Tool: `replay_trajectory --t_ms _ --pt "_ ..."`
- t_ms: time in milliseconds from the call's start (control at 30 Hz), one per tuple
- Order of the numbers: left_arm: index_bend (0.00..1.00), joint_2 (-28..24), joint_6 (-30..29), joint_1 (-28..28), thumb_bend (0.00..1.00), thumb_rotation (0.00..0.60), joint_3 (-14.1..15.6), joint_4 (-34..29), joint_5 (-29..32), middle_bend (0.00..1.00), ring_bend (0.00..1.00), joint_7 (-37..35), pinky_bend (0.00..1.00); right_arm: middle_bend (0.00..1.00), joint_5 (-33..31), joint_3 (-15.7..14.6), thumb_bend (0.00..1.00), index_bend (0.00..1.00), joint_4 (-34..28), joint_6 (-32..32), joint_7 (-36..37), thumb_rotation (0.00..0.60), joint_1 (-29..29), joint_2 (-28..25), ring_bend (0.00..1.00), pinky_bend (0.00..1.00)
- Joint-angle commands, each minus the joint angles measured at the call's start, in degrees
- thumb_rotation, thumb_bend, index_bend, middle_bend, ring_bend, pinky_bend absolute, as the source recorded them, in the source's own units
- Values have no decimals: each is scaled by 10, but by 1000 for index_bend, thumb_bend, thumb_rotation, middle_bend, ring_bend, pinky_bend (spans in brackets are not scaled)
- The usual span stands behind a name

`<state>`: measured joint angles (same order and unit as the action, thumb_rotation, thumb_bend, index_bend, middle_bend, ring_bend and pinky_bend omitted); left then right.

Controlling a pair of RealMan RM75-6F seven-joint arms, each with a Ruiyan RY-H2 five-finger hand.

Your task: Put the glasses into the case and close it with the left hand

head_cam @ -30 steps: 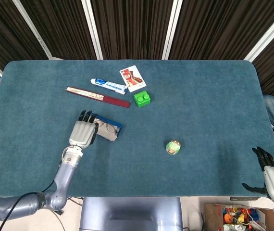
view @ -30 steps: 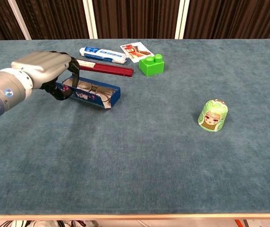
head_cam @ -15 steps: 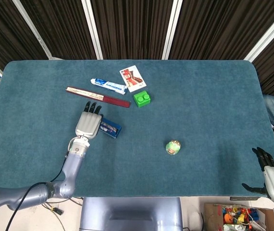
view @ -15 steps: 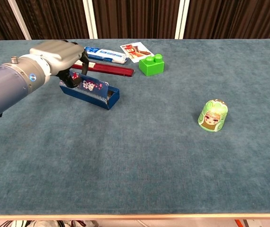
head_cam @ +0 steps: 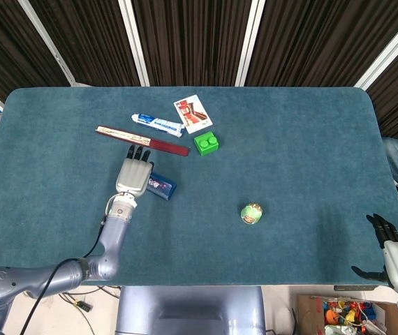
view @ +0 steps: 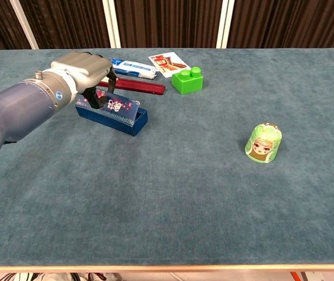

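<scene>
The blue glasses case (head_cam: 161,185) (view: 117,112) lies left of the table's middle with its patterned lid tilted over it, not yet fully shut. The glasses are hidden inside. My left hand (head_cam: 133,176) (view: 82,69) rests on the case's left end, fingers pointing away toward the far edge and pressing on the lid. My right hand (head_cam: 396,255) hangs off the table's near right corner, fingers apart and holding nothing; the chest view does not show it.
Behind the case lie a dark red flat stick (head_cam: 142,140), a toothpaste tube (head_cam: 158,124), a printed card (head_cam: 193,113) and a green toy brick (head_cam: 207,143). A small green painted doll (head_cam: 252,213) (view: 263,143) stands right of the middle.
The case was open with the glasses showing a second ago. My left hand has pushed the lid over and partly down, moving right and farther away, so the glasses are now covered.
</scene>
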<state>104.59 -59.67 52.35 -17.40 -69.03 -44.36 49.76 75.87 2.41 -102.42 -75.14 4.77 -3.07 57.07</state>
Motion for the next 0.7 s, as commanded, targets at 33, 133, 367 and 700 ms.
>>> replay_trajectory --t_ms 33,133,367,700 --pt "558 8 2 7 460 600 -4 12 3 161 40 -3 30 0 0 0 116 0 0 0 0 600 0 0 0 169" --pt "558 16 2 14 460 600 -7 26 1 161 40 -6 30 0 -1 0 115 0 0 1 -1 600 0 0 0 169" --pt "553 32 4 25 460 600 -8 53 5 160 40 -3 30 0 -1 0 115 0 0 2 -1 600 -1 0 0 169" --pt "423 48 9 33 460 600 -8 83 10 150 40 -4 30 0 -4 0 115 0 -2 4 -3 600 -1 -1 0 169"
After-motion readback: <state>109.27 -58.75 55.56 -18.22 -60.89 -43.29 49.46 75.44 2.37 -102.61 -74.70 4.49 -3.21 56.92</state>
